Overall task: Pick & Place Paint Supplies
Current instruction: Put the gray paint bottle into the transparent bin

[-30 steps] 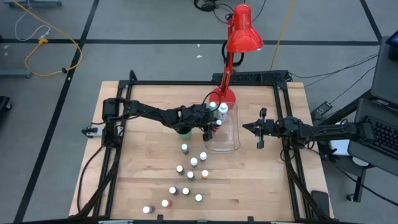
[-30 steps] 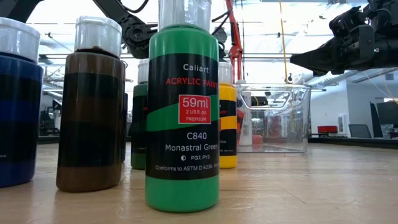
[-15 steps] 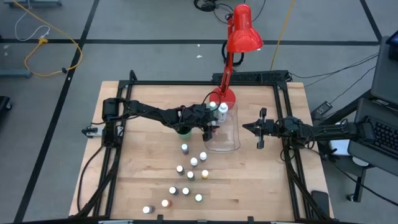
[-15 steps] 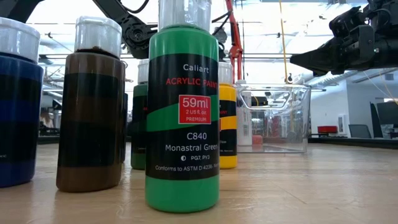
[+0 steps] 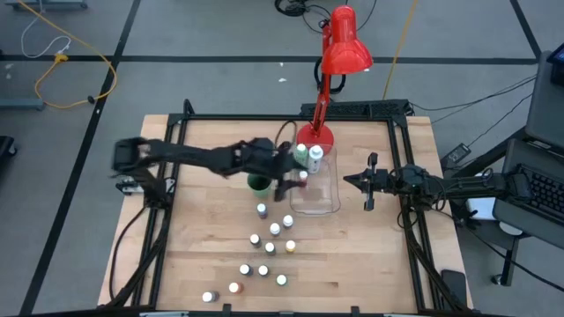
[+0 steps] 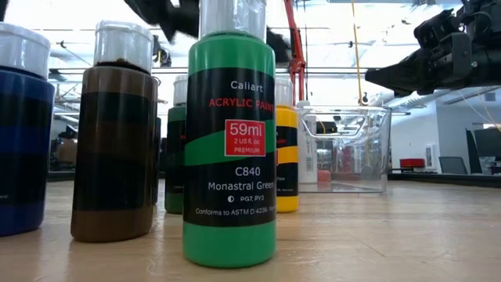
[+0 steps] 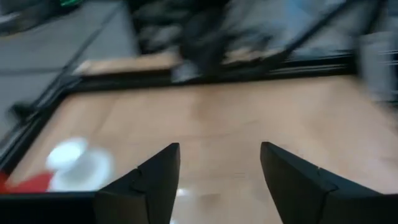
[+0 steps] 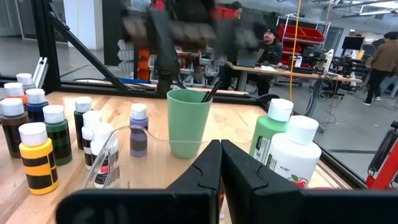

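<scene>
Hovering empty with fingers spread, left claw (image 5: 284,183) beside clear bin (image 5: 319,198), paint bottles (image 5: 267,239) nearer the front edge.

— What stands on my wooden table (image 5: 203,233) besides the job's own things?

— A green cup (image 5: 259,183) sits near the middle, just beside the clear rectangular bin (image 5: 322,198). A red desk lamp (image 5: 345,46) rises from its round base at the far edge, close behind the bin.

— And beyond my table?

— An orange cable (image 5: 84,70) loops over the grey floor. Across the room I see people (image 8: 268,42) near workbenches and a red tool cabinet (image 8: 306,35).
</scene>
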You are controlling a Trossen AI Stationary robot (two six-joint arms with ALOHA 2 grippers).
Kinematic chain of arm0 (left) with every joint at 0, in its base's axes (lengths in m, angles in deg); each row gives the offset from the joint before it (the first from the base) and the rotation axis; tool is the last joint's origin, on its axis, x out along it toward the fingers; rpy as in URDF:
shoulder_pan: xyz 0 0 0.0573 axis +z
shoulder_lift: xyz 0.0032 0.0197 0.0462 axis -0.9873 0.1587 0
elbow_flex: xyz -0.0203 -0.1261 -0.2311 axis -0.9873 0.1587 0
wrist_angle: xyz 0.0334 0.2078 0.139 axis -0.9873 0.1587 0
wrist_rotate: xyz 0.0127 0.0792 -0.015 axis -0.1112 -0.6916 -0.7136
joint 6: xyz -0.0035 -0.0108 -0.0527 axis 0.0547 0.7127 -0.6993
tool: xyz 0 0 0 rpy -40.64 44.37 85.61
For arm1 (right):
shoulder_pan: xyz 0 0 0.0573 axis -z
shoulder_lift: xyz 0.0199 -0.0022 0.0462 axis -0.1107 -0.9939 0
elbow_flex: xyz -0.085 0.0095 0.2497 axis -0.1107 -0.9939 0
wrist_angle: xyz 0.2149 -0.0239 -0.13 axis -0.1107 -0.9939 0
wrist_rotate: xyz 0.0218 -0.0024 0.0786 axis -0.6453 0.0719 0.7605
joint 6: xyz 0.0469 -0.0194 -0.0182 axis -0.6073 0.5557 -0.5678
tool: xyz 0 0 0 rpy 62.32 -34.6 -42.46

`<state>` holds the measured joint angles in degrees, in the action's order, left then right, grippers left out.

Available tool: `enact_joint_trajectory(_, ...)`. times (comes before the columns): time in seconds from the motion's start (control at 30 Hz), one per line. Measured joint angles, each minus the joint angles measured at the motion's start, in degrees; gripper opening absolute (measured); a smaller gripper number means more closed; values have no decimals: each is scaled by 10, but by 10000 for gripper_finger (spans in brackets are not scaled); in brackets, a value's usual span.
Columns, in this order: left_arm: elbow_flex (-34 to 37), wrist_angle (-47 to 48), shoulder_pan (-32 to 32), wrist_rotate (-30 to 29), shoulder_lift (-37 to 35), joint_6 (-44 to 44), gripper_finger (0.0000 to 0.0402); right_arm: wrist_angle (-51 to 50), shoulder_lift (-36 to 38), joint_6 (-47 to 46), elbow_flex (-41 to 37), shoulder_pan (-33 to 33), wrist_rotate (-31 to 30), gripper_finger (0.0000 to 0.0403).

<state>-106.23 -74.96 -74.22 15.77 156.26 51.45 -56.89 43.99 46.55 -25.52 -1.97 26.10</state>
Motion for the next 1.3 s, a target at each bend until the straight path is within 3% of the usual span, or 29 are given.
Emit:
enact_joint_trajectory(0.23, -1, 253, -65, 140, -175, 16, 153, -4, 0, 1, 0, 0, 0, 4)
enact_joint_trajectory(0.33, 20, 347, -118, 133, -222, 23, 116, -4, 0, 0, 0, 0, 0, 4)
enact_joint_trajectory(0.43, 72, 353, -197, 62, -263, -10, 67, -4, 0, 0, 0, 0, 0, 4)
enact_joint_trajectory(0.57, 146, 277, -317, -68, -294, -107, 8, 1, 0, -1, 0, 0, 0, 4)
enact_joint_trajectory(0.83, 235, 229, -572, -277, -323, -188, 2, 0, 0, -13, 0, 0, 0, 4)
enact_joint_trajectory(1.0, 286, 156, -689, -352, -315, -223, 4, 1, 0, -13, 0, 0, 0, 4)
enact_joint_trajectory(1.13, 329, 110, -758, -437, -308, -232, 6, 2, 0, -13, 0, 0, 0, 4)
enact_joint_trajectory(1.3, 379, 11, -789, -534, -307, -261, 12, 15, 0, -5, 0, 0, -2, 4)
